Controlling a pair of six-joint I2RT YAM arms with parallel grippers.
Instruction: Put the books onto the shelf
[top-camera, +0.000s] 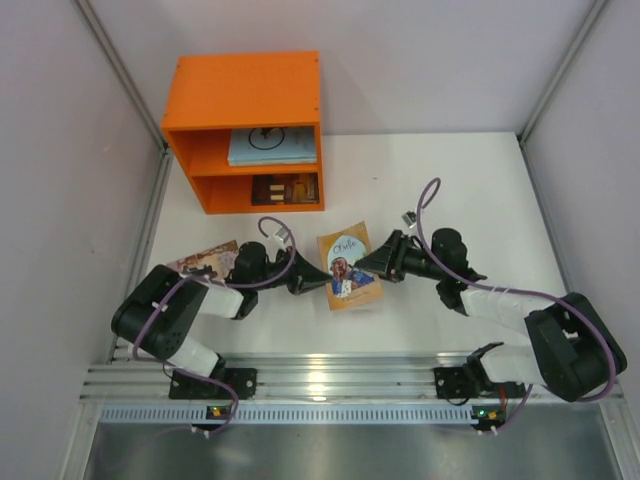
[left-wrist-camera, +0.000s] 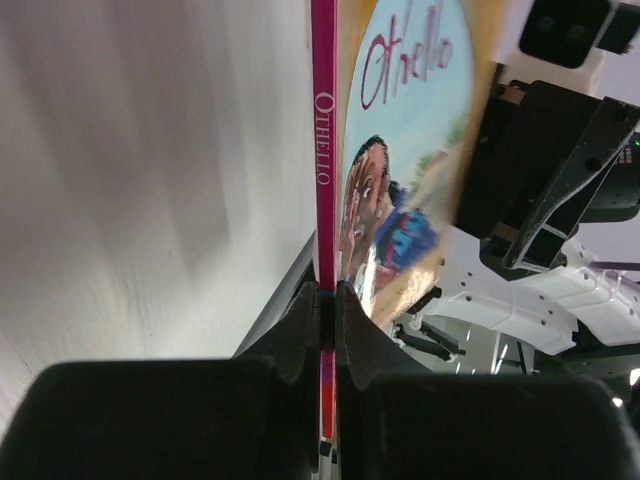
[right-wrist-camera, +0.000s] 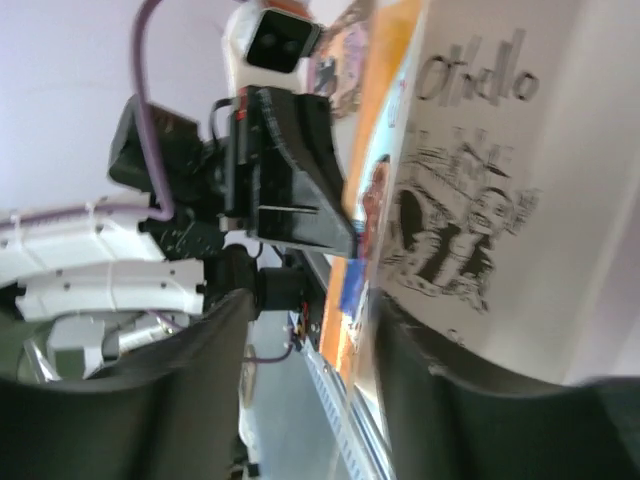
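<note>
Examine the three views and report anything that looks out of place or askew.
The orange Othello book is splayed: the left gripper pinches its spine, but the right wrist view shows the cover parted from the white title page. A pinkish book lies partly under the left arm.

Four books (top-camera: 350, 268) (top-camera: 272, 146) (top-camera: 285, 188) (top-camera: 205, 258) seen; one shelf (top-camera: 245, 85); two arms (top-camera: 195, 298) (top-camera: 505, 300)

Colour key. The shelf (top-camera: 245, 85) is bright orange; the upper book (top-camera: 272, 145) is pale blue-white with a black ring logo; the lower book (top-camera: 285, 188) is dark brown. The orange book (top-camera: 350, 270) carries a blue circle and a magenta spine; the pinkish book (top-camera: 205, 260), near the left edge of the white table (top-camera: 450, 180), is illustrated.
</note>
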